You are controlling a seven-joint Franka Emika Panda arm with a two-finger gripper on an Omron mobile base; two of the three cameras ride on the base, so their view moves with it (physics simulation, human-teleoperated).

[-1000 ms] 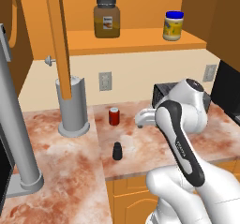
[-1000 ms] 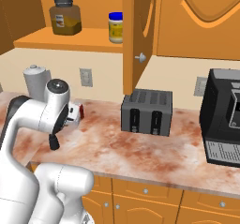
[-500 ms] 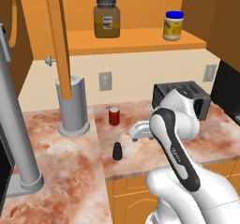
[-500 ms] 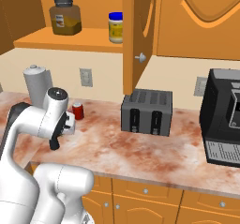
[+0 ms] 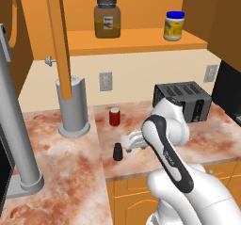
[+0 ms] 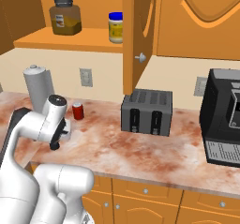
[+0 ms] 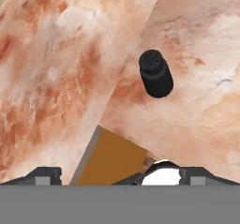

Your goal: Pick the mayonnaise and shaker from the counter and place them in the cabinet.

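At the bottom of the hand view we see our two-finger gripper [image 7: 119, 174] spread wide and empty, the tiny all-black shaker [image 7: 155, 73] untouched mid-frame.

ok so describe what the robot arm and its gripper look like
The arm is glossy white with rounded, bulbous links and dark grey to black bands at the joints. The gripper is pale grey-white, with two small dark finger tips. No cables can be made out, but there is small white lettering on a dark band of the arm.
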